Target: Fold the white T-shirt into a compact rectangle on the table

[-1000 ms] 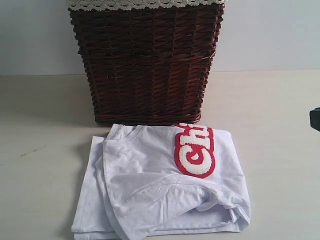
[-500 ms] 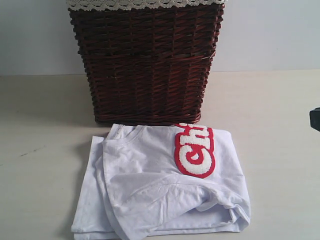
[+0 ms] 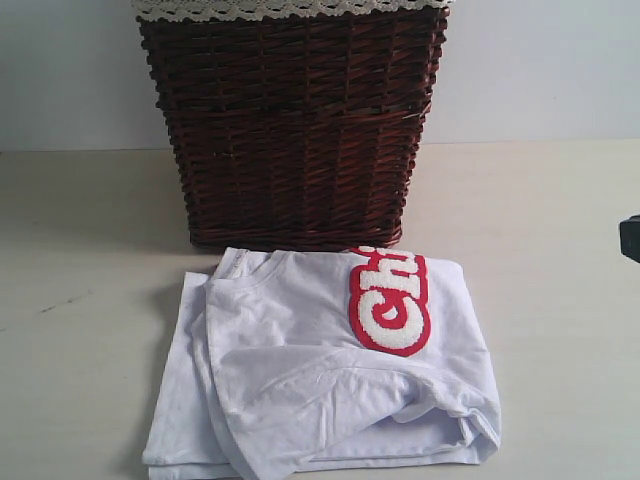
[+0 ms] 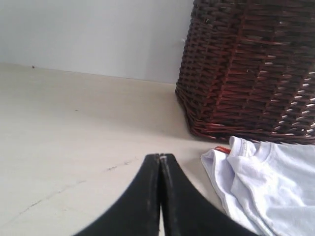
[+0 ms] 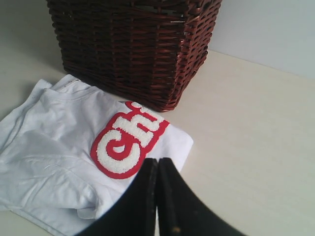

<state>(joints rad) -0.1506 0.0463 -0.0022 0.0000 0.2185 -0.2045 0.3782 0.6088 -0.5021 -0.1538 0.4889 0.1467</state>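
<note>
The white T-shirt (image 3: 320, 370) lies folded into a rough rectangle on the cream table (image 3: 540, 300), just in front of the basket, with its red-and-white lettering (image 3: 392, 298) facing up. The shirt (image 5: 59, 162) fills the left side of the right wrist view, and its collar end (image 4: 261, 177) shows in the left wrist view. My left gripper (image 4: 160, 157) is shut and empty, off the shirt's left side. My right gripper (image 5: 157, 161) is shut and empty, by the shirt's right edge. Only a dark bit of the right arm (image 3: 630, 238) shows in the exterior view.
A dark brown wicker basket (image 3: 290, 130) with a lace-trimmed liner (image 3: 290, 8) stands close behind the shirt, against the pale wall. Bare table spreads to both sides of the shirt.
</note>
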